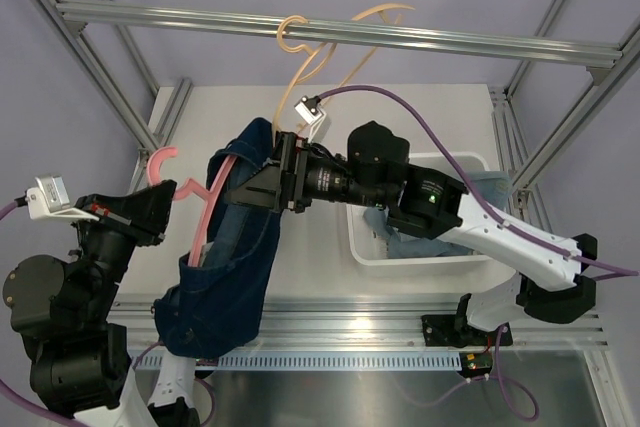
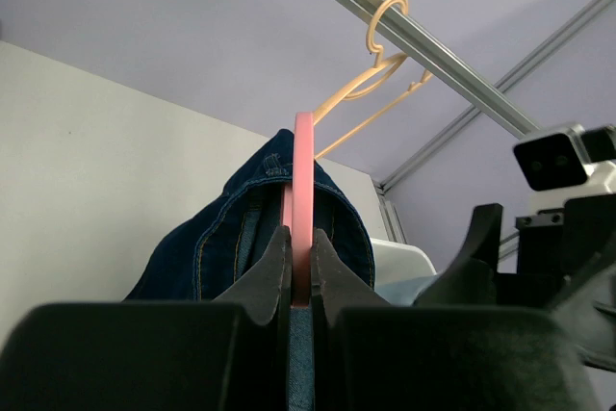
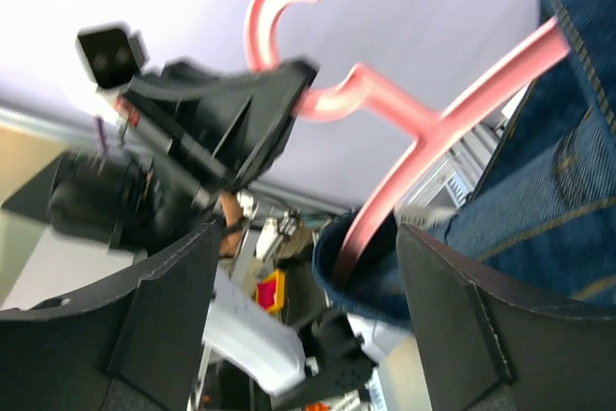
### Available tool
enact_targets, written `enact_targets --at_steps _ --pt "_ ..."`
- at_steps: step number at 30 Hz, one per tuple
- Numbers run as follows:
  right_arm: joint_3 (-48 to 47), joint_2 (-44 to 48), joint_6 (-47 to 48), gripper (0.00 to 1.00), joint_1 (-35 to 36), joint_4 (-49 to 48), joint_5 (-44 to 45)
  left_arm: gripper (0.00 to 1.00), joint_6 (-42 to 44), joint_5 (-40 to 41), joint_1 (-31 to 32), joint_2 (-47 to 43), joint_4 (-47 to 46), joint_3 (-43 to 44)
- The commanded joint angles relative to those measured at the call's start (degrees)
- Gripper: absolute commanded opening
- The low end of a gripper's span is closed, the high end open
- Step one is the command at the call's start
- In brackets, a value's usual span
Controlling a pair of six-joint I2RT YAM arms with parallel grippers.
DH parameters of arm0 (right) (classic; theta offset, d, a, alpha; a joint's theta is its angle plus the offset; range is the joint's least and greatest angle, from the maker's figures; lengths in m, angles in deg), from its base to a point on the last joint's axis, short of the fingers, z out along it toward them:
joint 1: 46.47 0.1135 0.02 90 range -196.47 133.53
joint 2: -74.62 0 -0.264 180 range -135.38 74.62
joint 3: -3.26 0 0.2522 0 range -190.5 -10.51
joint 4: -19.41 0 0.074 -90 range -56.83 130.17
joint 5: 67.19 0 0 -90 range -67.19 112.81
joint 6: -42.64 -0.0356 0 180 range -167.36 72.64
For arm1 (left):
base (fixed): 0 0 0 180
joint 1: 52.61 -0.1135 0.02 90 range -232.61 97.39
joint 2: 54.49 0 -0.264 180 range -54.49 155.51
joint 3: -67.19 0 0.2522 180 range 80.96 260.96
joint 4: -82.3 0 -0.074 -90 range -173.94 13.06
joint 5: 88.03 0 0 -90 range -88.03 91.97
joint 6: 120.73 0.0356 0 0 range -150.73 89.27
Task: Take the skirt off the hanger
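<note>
A dark blue denim skirt (image 1: 228, 262) hangs on a pink hanger (image 1: 205, 209) held in the air above the table. My left gripper (image 1: 168, 203) is shut on the hanger's neck just below the hook. The left wrist view shows its fingers (image 2: 272, 271) pressed on the pink hanger (image 2: 303, 180), with the skirt (image 2: 236, 228) behind. My right gripper (image 1: 258, 190) is open at the skirt's upper end. In the right wrist view the hanger arm (image 3: 433, 127) and the skirt (image 3: 539, 190) lie between its wide-apart fingers (image 3: 159, 324), untouched.
A beige hanger (image 1: 300, 39) hangs empty on the overhead metal rail (image 1: 450, 39). A white bin (image 1: 358, 247) with folded clothes stands on the table at the right, under my right arm. Frame posts stand at both sides.
</note>
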State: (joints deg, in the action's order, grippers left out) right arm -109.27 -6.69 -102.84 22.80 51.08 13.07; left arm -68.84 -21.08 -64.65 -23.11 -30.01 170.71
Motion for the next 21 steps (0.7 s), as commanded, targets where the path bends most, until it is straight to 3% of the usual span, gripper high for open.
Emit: enact_targets --at_steps 1,9,21 --pt "-4.42 -2.44 -3.67 0.81 1.82 0.54 6.56 0.00 -2.94 -3.05 0.08 -1.23 -7.52 1.83" --pt "-4.07 -6.57 -4.90 0.80 3.14 2.21 11.56 0.00 -5.04 -5.60 0.17 -2.28 -8.49 0.86" --pt "1.11 -5.43 -8.14 0.74 3.67 -1.21 21.68 0.00 -5.40 -7.80 0.17 -2.99 -8.14 1.83"
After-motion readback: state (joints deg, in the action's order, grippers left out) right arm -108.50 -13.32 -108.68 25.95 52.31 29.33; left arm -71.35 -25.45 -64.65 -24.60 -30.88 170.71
